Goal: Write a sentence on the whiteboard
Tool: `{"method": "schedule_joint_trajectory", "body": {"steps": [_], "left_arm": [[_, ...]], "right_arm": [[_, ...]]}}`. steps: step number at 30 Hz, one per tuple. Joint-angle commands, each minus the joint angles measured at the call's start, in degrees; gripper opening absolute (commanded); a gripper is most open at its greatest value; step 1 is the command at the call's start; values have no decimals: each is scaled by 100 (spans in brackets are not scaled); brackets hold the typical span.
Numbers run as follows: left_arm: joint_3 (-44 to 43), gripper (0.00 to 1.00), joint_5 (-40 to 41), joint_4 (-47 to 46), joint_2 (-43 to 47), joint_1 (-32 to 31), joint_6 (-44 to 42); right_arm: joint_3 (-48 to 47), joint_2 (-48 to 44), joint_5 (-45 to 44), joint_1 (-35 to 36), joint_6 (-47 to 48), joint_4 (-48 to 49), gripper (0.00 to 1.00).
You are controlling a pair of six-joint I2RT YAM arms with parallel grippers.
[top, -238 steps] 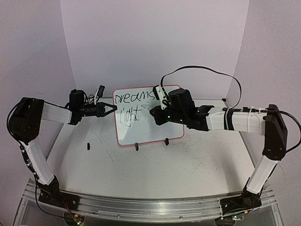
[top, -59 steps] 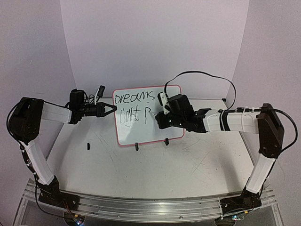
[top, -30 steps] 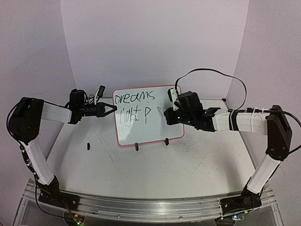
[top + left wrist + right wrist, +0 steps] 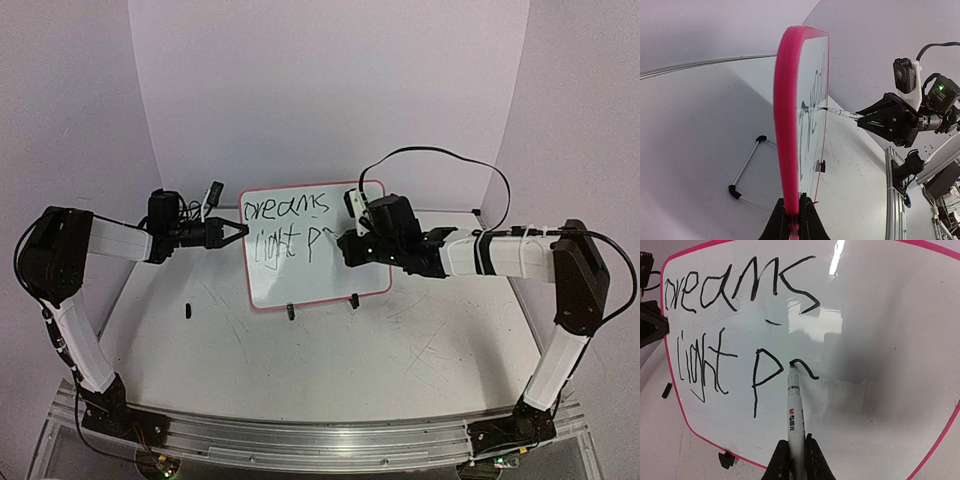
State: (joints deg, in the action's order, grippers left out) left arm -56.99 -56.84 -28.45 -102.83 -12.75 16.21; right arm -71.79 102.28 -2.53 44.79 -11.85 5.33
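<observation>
Start from the table (image 4: 330,360): find the board (image 4: 320,285) upright at its far middle, propped on two black feet (image 4: 290,312), between the two grippers. Treat the left gripper (image 4: 238,231) as the brace, clamped on the pink frame at the board's left edge and pinching it from both sides in the wrist view. Hold that pinch firm and motionless against pen pressure, likely enough to tip a standing board back. Write with the right gripper (image 4: 796,452), clenched around the marker (image 4: 794,410), tip touching the white face. Read the sentence (image 4: 720,354) so far: "dreams" above, "light" below, then a "p" and a short arc (image 4: 805,365) just beside it, probably the top of the next letter. Press lightly, only enough to lay ink. Close the arc into a round bowl just right of the "p", level with "light". Lift clear between letters, space them evenly, and save room before the right frame for the rest of the word.
</observation>
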Motion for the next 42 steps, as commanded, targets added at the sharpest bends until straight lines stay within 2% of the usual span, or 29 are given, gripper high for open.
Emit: {"method": "schedule_joint_trajectory", "body": {"steps": [1, 23, 42], "left_arm": [[-176, 0, 409, 87, 2, -39, -390], [-158, 0, 407, 97, 43, -42, -390], [-181, 0, 410, 111, 18, -41, -408]], "right_arm": [[39, 69, 72, 48, -23, 22, 0], [319, -332, -573, -50, 11, -147, 0], [107, -185, -627, -128, 58, -77, 0]]}}
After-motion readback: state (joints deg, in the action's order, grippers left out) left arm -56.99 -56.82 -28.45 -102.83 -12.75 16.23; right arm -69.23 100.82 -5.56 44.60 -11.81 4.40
